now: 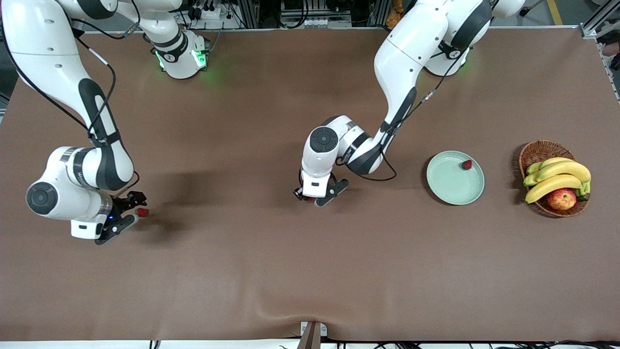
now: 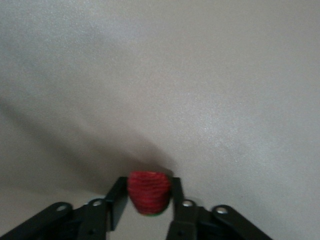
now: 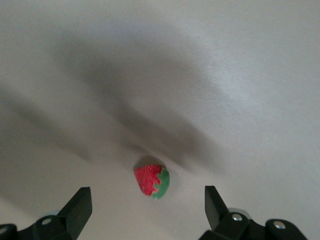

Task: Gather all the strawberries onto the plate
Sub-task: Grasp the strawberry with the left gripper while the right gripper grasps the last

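Strawberries: one in the plate [image 1: 455,184] near its rim [image 1: 467,165], one pinched in the left end effector [image 2: 150,200] at mid-table [image 2: 149,192] for carrying plateward, one on the table [image 3: 152,181] between the spread right end effector's [image 3: 148,206] fingers, awaiting grasp.

Even, bright light falls from overhead on my table [image 1: 271,271]; its brown cloth shows a pale sheen toward the edge nearest the front camera. Soft dark shadows pool on the cloth beside both my arms, and a thin crescent shadow hugs the plate [image 1: 448,186] and the basket [image 1: 533,150]. Green lamp glow tints the cloth by my bases. In both wrist views the cloth washes out to grey, with broad smeared shadow bands. The strawberry [image 2: 148,192] between my left fingers [image 2: 116,202] looks soft and blurred.
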Controlling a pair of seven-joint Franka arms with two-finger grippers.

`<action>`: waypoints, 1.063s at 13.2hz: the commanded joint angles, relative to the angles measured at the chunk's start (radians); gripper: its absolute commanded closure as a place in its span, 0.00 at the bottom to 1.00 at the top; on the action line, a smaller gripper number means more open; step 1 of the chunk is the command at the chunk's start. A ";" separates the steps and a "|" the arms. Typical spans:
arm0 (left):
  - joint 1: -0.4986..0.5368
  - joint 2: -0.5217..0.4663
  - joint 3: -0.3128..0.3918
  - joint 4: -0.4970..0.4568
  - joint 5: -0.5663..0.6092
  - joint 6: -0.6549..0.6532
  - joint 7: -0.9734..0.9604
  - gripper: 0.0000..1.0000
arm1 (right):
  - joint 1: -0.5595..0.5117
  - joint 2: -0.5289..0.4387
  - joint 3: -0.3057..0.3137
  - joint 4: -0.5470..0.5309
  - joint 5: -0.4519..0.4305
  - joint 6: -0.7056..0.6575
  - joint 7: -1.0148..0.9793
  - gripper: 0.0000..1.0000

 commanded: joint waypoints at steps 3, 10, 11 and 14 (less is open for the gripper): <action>-0.011 0.012 0.014 0.026 0.018 0.018 0.001 1.00 | -0.016 0.027 0.011 -0.013 -0.018 0.069 -0.147 0.00; 0.023 -0.103 0.014 0.016 0.053 -0.134 0.110 1.00 | -0.018 0.027 0.011 -0.099 -0.018 0.163 -0.163 0.00; 0.026 -0.118 0.013 0.014 0.053 -0.171 0.149 1.00 | -0.024 0.027 0.013 -0.099 -0.016 0.161 -0.168 0.00; 0.058 -0.181 0.006 -0.001 0.053 -0.274 0.290 1.00 | -0.024 0.024 0.013 -0.105 -0.016 0.154 -0.168 0.14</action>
